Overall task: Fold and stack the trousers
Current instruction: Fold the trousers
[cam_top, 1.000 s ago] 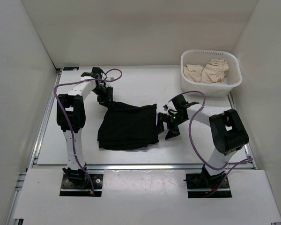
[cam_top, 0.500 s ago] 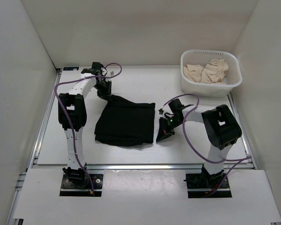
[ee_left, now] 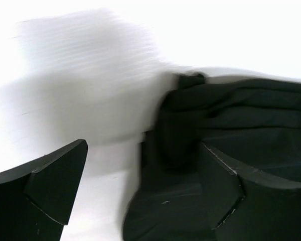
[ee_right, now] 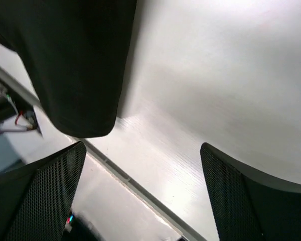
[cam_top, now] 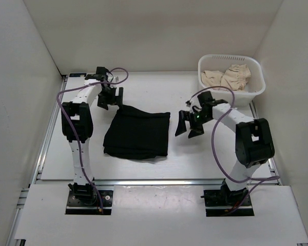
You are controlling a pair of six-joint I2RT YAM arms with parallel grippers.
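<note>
White panel walls [cam_top: 36,46] enclose a white table [cam_top: 143,92] on three sides.

Item 1, trousers [cam_top: 138,134]: one black pair, folded into a compact, nearly square bundle lying flat on the table, left of centre. The bundle is slightly wider left to right than near to far, so its long axis runs roughly across the table, with the edges a little skewed. Its far-left corner rises to a small bunched point towards the left arm. Stacked fold layers show along the near edge.

Item 2, white basket [cam_top: 223,96]: perforated plastic, standing in the far-right corner, well apart from the trousers. It holds crumpled beige cloth garments [cam_top: 227,78], which lie below the rim.

Item 3, left gripper [cam_top: 109,101]: positioned at the bundle's far-left corner. In the wrist view its fingers [ee_left: 50,186] are spread wide; the bunched corner of the trousers [ee_left: 231,120] lies below them, not pinched.

Item 4, right gripper [cam_top: 188,128]: positioned just beside the bundle's right edge, above bare table. Fingers [ee_right: 45,201] are spread, with nothing between them.
</note>
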